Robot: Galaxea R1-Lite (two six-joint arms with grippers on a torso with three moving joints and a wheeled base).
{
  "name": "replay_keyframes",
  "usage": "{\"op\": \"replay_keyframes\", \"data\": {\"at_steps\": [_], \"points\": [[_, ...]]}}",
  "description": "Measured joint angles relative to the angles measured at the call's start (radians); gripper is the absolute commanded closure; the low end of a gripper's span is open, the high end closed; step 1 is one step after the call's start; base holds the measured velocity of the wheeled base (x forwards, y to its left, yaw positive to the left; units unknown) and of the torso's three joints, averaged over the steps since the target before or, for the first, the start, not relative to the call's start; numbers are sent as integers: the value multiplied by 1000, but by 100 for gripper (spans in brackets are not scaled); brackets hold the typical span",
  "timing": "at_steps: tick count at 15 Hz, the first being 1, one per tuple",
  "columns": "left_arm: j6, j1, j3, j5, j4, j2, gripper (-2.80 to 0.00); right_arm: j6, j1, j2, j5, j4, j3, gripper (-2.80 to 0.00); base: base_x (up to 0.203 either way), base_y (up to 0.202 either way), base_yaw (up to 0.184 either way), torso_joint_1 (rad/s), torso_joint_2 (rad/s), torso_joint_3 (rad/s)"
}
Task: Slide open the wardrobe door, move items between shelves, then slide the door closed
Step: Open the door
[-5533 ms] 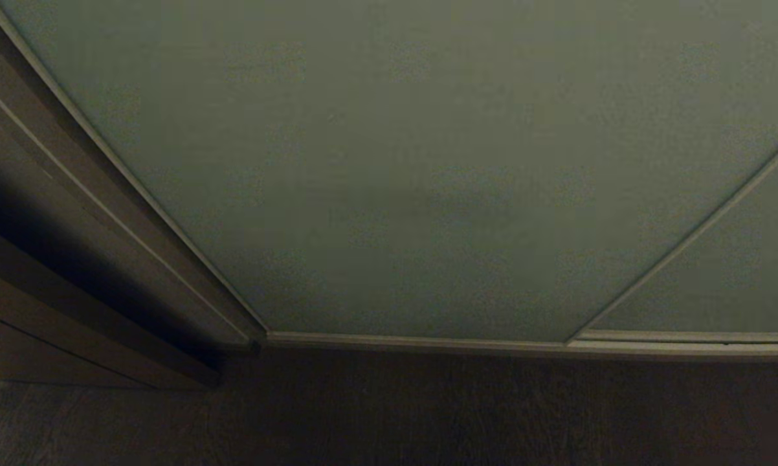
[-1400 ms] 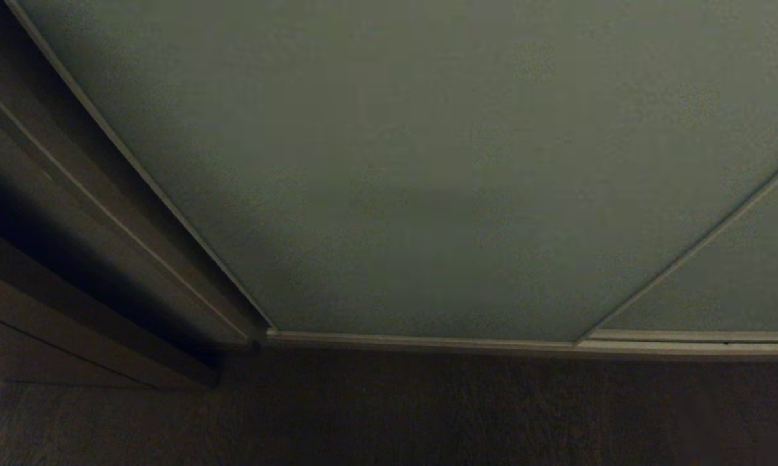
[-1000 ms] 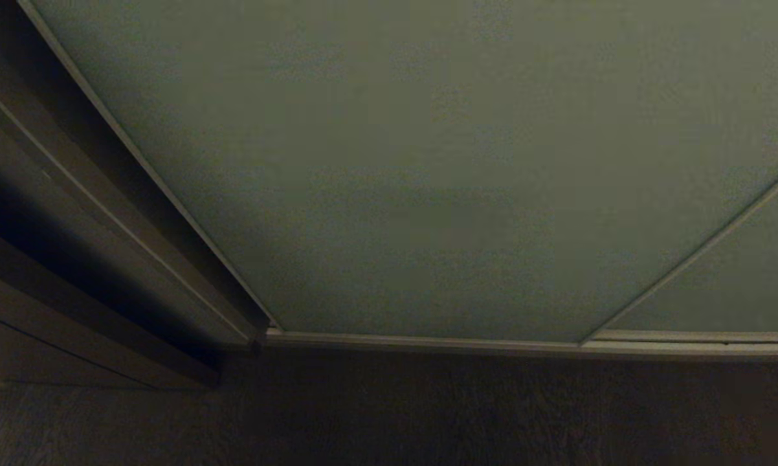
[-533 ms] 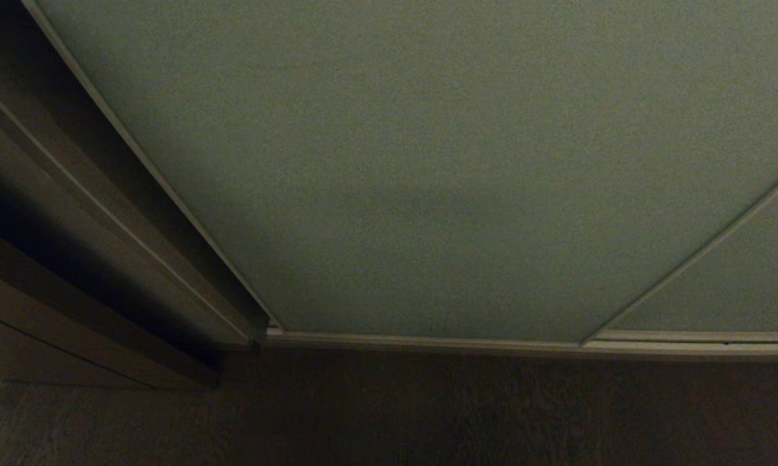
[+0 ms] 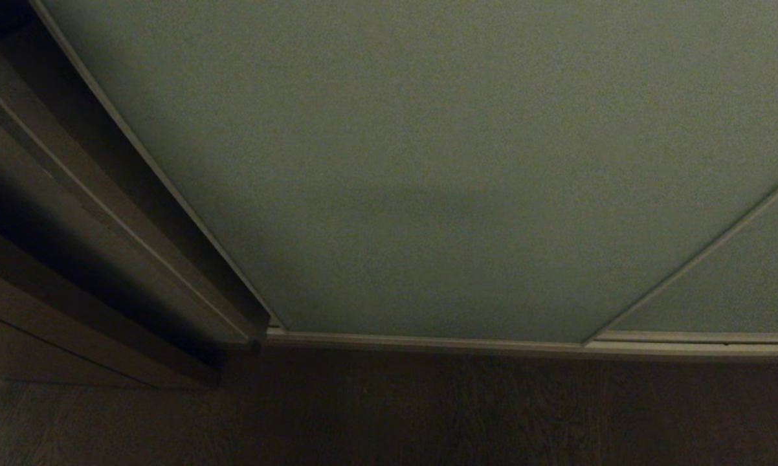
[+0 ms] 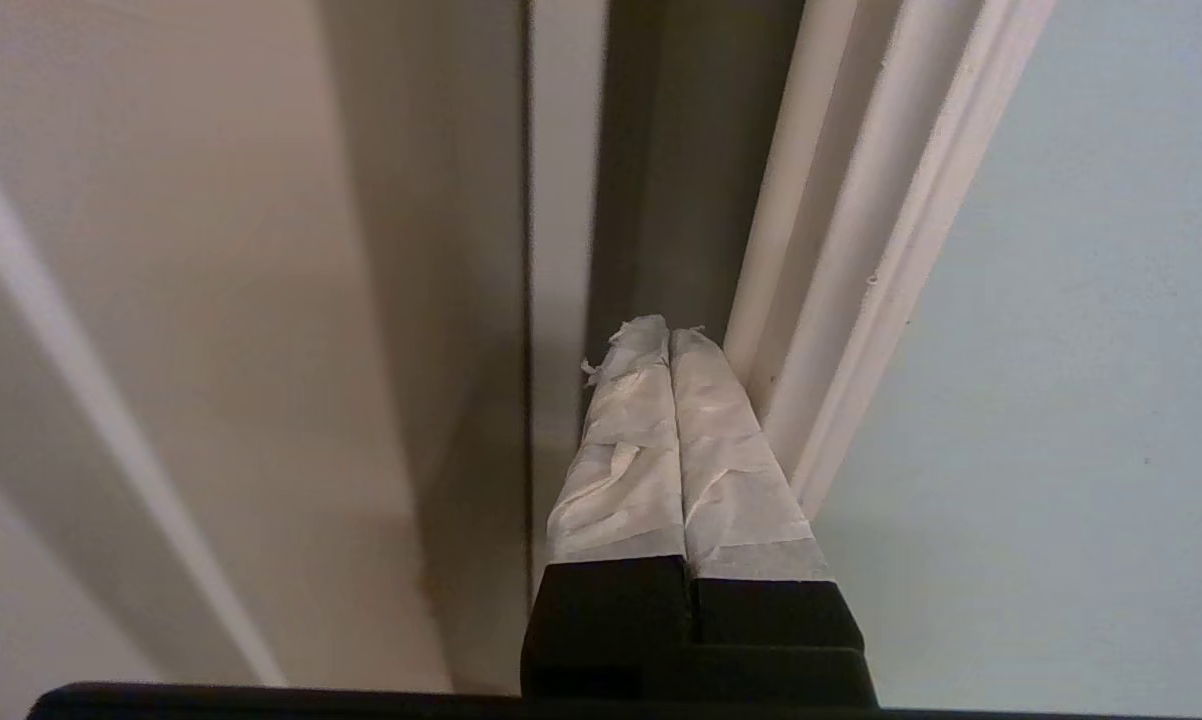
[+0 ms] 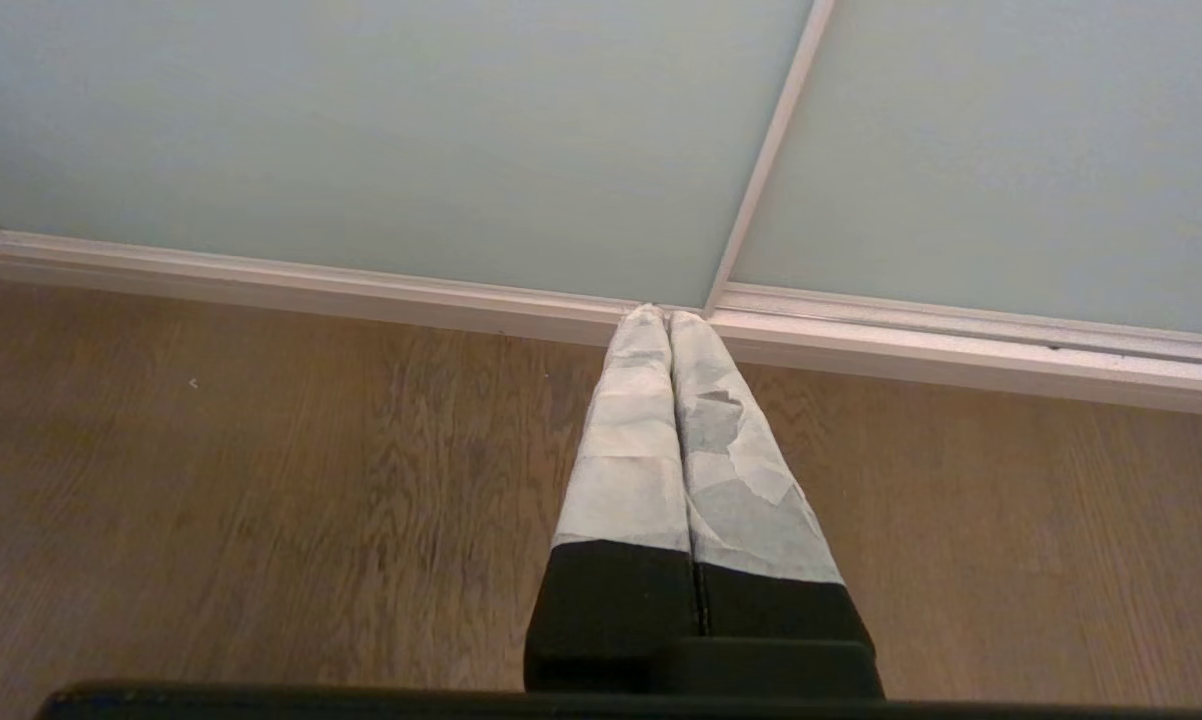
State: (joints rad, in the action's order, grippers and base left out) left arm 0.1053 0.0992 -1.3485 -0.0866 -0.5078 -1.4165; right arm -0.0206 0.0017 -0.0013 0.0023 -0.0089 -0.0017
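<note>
Pointing its taped fingers (image 6: 706, 420) pressed together, the left tool (image 6: 669, 330) is clenched on nothing, tips in the dark gap just beside the door's cream frame (image 6: 866, 290). Cannot tell if a finger touches that frame. Pale door (image 6: 1061, 400) sits on one side of the tool, beige frame (image 6: 211, 300) on the other.

Right tool (image 7: 669, 315) also clenched, empty, hanging above the wood floor (image 7: 261, 480), tips aimed at the bottom rail (image 7: 361, 290) where the thin vertical strip (image 7: 766, 150) between two door panels meets it.

Head view: only a dark bit of the left arm visible, at the top left corner. Door (image 5: 428, 162) fills most of it and covers the opening, its left edge close against the beige frame (image 5: 72, 213), bottom rail (image 5: 428, 341) along the floor (image 5: 428, 414). Second panel (image 5: 738, 285) at lower right. Shelves and toys not visible behind the door.
</note>
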Motion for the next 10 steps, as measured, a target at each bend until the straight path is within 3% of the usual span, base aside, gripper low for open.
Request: {"op": "replay_keyframes", "data": {"at_steps": [5,10], "points": [[-23,-99,1,-4,23,13,0,0,0,0,0,0,0,0,0,0,0,0,0,0],[-50,-248,7,1,46,9,0,0,0,0,0,0,0,0,0,0,0,0,0,0]]}}
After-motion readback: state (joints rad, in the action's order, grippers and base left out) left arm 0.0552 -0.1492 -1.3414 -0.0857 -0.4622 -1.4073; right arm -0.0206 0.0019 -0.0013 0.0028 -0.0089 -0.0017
